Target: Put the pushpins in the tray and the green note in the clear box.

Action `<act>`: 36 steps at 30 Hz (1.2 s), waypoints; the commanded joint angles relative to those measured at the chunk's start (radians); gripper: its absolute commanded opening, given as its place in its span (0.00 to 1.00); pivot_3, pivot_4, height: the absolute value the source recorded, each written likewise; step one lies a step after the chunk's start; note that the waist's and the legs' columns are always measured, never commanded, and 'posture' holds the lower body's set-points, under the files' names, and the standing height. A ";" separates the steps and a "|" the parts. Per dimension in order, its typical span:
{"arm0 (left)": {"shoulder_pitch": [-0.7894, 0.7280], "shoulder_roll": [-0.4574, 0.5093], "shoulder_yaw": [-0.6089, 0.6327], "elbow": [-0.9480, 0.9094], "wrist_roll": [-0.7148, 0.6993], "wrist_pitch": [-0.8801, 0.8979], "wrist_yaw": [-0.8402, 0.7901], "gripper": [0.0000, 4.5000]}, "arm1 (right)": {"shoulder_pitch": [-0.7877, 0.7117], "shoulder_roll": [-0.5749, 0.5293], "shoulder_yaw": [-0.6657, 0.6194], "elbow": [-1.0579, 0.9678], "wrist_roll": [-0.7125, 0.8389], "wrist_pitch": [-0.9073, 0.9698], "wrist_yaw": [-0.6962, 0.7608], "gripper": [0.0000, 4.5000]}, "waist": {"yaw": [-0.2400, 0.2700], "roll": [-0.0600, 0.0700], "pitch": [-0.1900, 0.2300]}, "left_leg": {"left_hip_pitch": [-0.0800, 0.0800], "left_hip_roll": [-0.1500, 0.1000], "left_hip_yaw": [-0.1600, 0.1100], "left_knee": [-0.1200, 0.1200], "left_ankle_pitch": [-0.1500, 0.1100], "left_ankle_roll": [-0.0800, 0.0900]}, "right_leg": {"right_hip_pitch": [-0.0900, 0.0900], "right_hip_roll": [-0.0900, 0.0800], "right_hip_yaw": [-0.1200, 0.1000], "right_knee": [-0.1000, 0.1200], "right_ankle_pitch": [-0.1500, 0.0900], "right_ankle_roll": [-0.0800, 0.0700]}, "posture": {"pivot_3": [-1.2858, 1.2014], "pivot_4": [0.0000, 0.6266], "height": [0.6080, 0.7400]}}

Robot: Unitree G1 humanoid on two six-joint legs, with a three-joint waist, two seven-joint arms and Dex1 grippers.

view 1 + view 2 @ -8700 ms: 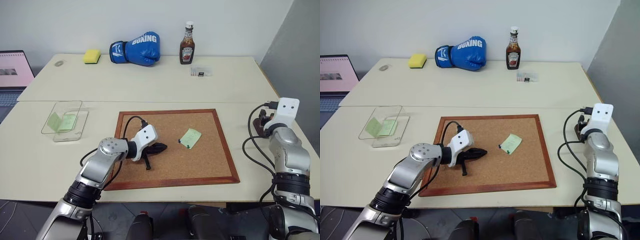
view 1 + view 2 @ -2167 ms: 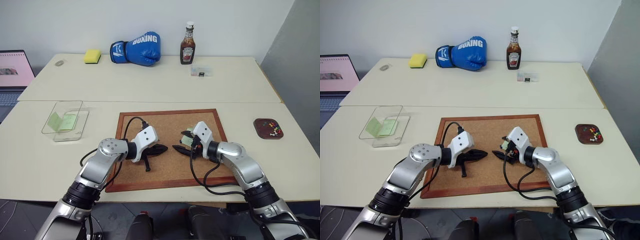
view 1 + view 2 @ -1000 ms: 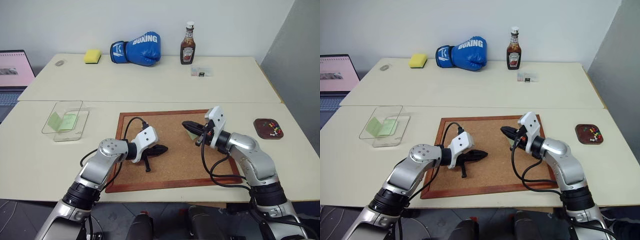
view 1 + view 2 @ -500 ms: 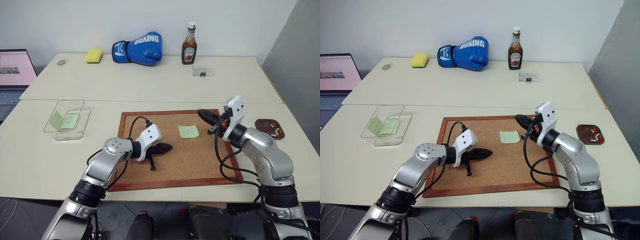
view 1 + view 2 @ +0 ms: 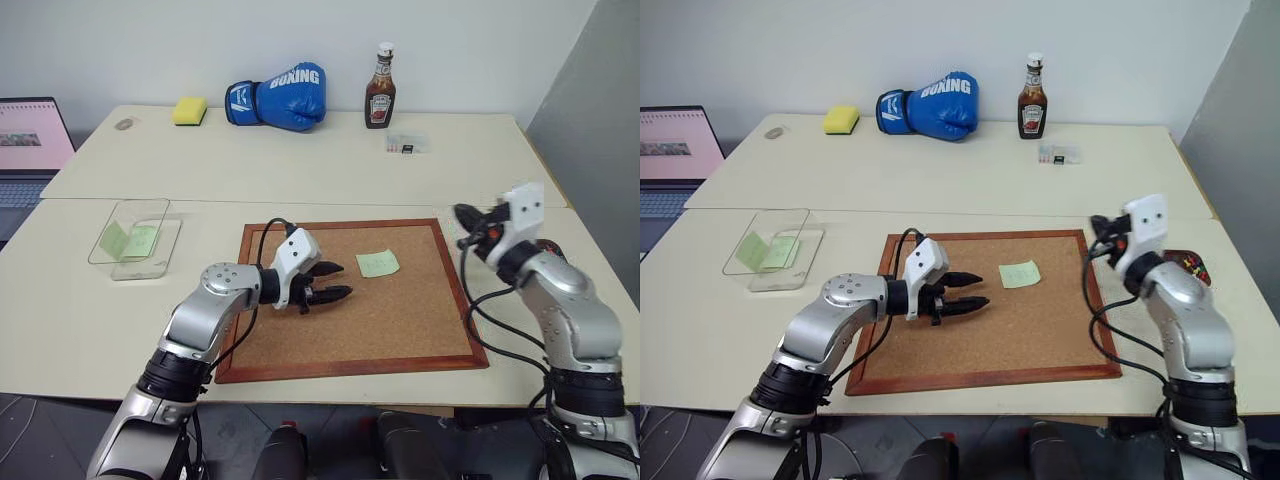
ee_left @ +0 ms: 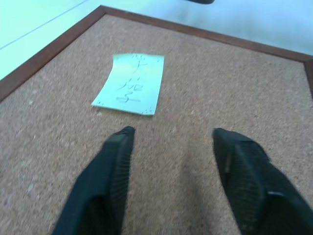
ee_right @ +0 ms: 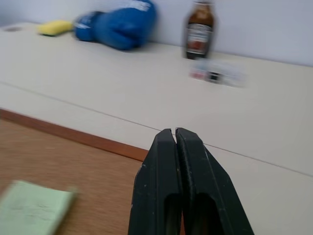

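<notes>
The green note (image 5: 377, 263) lies flat on the corkboard (image 5: 400, 320), with writing on it in the left wrist view (image 6: 129, 84). My left gripper (image 5: 343, 280) hovers open just left of the note, nothing between its fingers (image 6: 117, 156). My right gripper (image 5: 1095, 222) is shut and raised over the board's right edge, pointing away from me; I see nothing between its tips (image 7: 175, 133). The brown tray (image 5: 1203, 278) holding several pushpins (image 5: 1192, 265) sits on the table right of the board, partly hidden by my right wrist. The clear box (image 5: 135, 240) stands far left with green notes inside.
Along the back of the table are a yellow sponge (image 5: 188, 110), a blue boxing glove (image 5: 278, 96), a ketchup bottle (image 5: 378, 86) and a small clear case (image 5: 405, 144). A laptop (image 5: 30, 140) sits at the far left.
My left gripper has opened and lifted slightly. My shut right gripper has swung right, from over the note to the board's right edge near the tray. The note now lies uncovered.
</notes>
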 commanded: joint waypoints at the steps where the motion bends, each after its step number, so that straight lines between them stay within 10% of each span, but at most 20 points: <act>1: 0.005 0.015 0.002 -0.054 0.002 -0.036 -0.002 0.68 | 0.039 -0.049 -0.124 0.016 -0.027 -0.016 -0.065 0.00 | -0.002 0.000 0.000 | 0.000 0.000 0.000 0.000 0.000 0.000 | 0.000 0.000 0.000 0.000 0.000 0.000 | 0.52 0.24 1.00; 36: -0.015 -0.053 -0.042 -0.263 -0.104 0.035 0.042 0.68 | -0.122 -0.018 -0.216 0.609 0.050 -0.292 -0.041 0.00 | -0.029 0.000 0.000 | 0.002 -0.001 0.001 0.000 0.000 0.000 | 0.001 0.000 0.002 0.001 0.000 0.001 | 0.52 0.24 1.00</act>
